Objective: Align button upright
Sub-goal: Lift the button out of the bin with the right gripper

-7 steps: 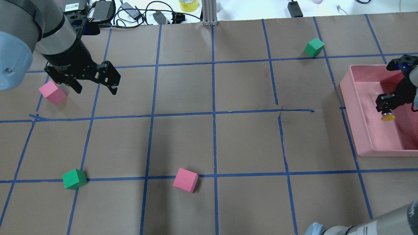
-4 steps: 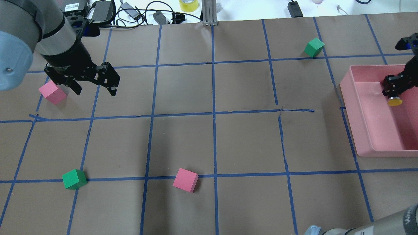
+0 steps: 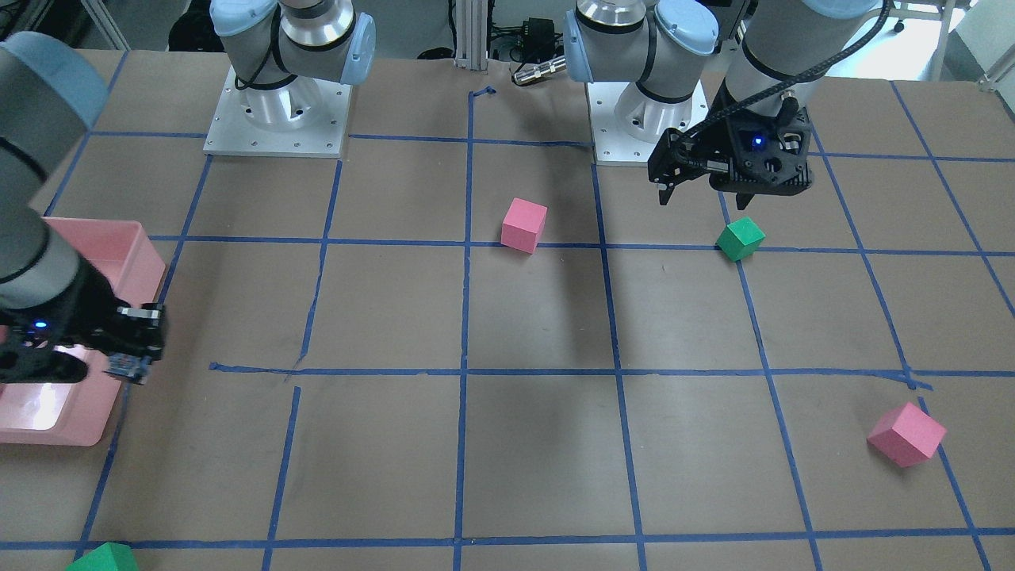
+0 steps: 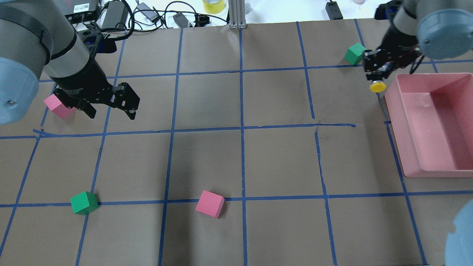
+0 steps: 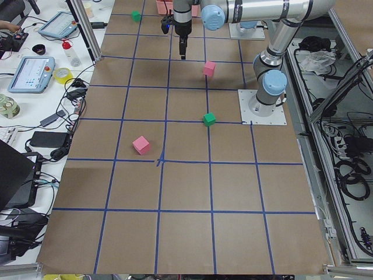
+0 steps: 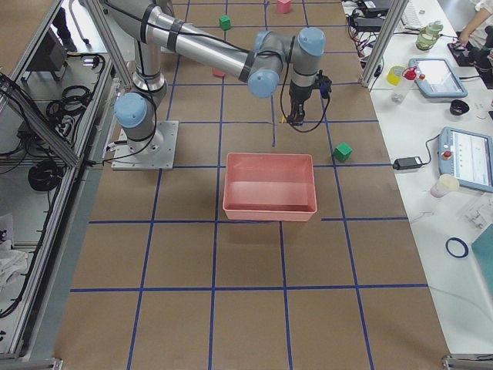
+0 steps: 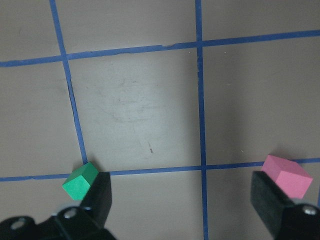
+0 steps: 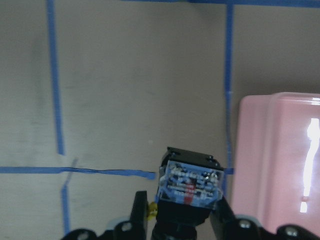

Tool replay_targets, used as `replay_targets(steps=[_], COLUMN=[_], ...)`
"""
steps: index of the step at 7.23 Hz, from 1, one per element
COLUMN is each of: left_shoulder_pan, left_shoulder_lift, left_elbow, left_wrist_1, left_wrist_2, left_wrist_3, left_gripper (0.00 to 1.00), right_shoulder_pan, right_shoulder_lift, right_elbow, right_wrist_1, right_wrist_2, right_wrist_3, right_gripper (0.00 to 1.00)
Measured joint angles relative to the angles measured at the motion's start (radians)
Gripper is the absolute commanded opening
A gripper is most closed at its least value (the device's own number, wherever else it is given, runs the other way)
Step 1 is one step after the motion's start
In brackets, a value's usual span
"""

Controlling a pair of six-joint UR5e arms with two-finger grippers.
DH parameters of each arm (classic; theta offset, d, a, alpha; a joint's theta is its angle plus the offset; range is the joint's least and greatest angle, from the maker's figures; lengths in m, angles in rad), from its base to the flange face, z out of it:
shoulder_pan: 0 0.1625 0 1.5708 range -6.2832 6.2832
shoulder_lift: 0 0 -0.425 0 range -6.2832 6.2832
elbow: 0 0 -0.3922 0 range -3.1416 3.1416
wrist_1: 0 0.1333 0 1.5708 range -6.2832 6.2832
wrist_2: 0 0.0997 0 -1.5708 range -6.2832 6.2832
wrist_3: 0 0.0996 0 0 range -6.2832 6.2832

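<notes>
My right gripper (image 4: 376, 75) is shut on the button (image 4: 378, 87) and holds it above the table, just off the far left corner of the pink bin (image 4: 397, 122). The yellow cap sticks out below the fingers. In the right wrist view the button's blue base block (image 8: 190, 182) faces the camera, with a sliver of yellow beside it. In the front view this gripper (image 3: 131, 353) hangs over the bin's edge. My left gripper (image 4: 111, 113) is open and empty above the table, beside a pink cube (image 4: 56, 106).
A green cube (image 4: 355, 53) lies just beyond the right gripper. Another green cube (image 4: 84, 202) and a pink cube (image 4: 210, 203) lie near the front. The left wrist view shows a green cube (image 7: 80, 181) and a pink cube (image 7: 287, 175) beside its fingers.
My right gripper has lifted the button out of the pink bin and carried it far and left, past the bin's corner. My left gripper has drifted slightly nearer.
</notes>
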Motion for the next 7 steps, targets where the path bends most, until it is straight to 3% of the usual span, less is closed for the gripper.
replay_targets(steps=[2, 4, 7], left_shoulder_pan=[-0.003, -0.007, -0.011], left_shoulder_lift=[0.062, 0.113, 0.168], left_elbow=[-0.053, -0.118, -0.196], left_wrist_1=[-0.001, 0.000, 0.024], left_wrist_2=[-0.003, -0.004, -0.022], left_wrist_3=[-0.015, -0.024, -0.013], left_gripper=[1.00, 1.00, 1.00], right_shoulder_pan=[0.256, 0.426, 0.524], right_shoulder_lift=[0.037, 0.114, 0.216], right_elbow=[0.005, 0.019, 0.046], right_wrist_1=[-0.024, -0.120, -0.280], right_wrist_2=[0.010, 0.014, 0.041], right_wrist_3=[0.266, 0.339, 0.333], right_gripper=[0.00, 0.00, 0.00])
